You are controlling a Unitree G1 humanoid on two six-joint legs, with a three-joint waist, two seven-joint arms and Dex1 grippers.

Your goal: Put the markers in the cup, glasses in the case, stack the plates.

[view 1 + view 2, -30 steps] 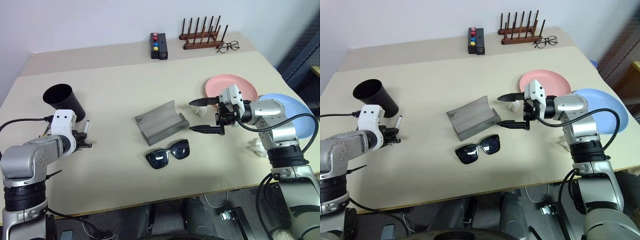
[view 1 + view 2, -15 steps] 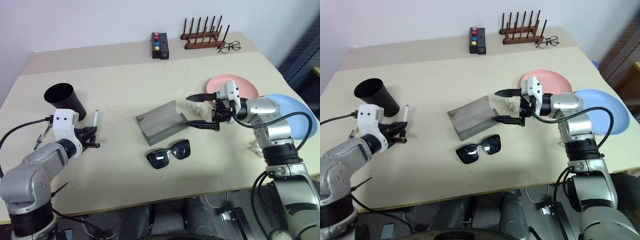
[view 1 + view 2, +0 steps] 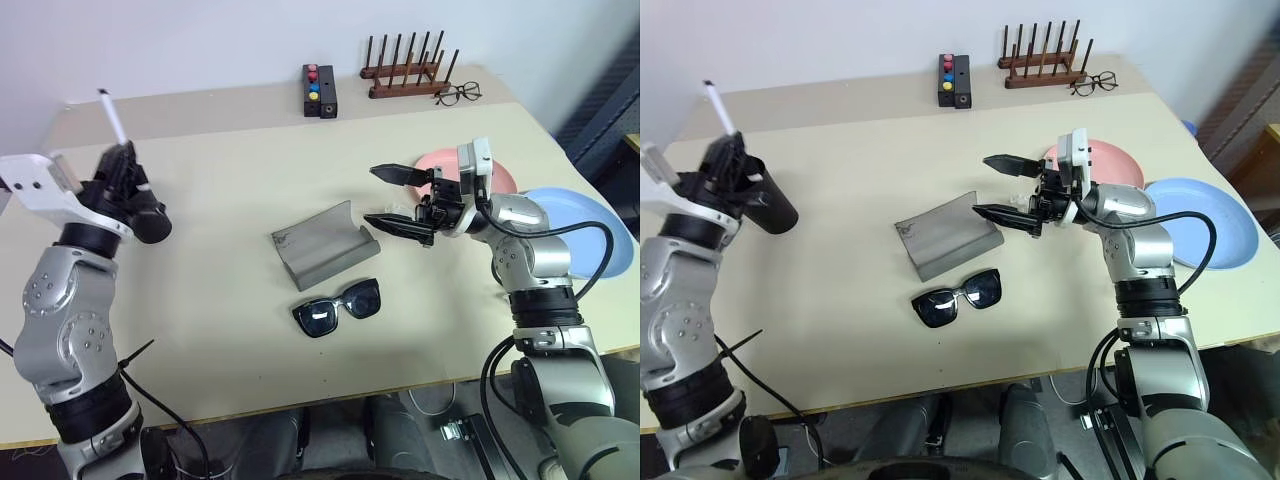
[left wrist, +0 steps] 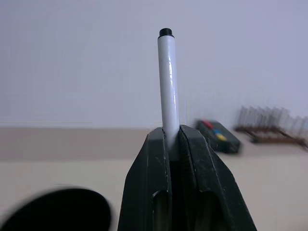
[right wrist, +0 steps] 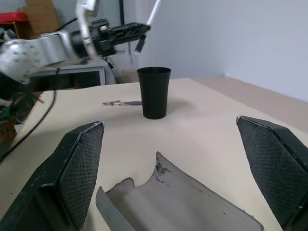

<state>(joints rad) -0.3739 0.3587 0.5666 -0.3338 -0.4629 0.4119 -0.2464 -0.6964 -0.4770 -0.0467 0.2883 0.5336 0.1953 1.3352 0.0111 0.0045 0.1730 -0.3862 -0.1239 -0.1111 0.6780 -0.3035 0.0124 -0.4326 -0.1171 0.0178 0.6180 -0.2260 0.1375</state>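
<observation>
Your left pincer (image 4: 172,137) is clamped on the white marker (image 4: 167,79), which is light, stiff and smooth, so it could slip; the hold near its lower end looks sound. It points up, raised beside the black cup (image 5: 154,92), seemingly not yet over the rim. The second marker (image 5: 122,103) lies on the table (image 3: 230,310) just beside that cup. Farther off, your right pincer (image 3: 393,197) hangs spread wide and empty over the open grey case (image 3: 322,243).
</observation>
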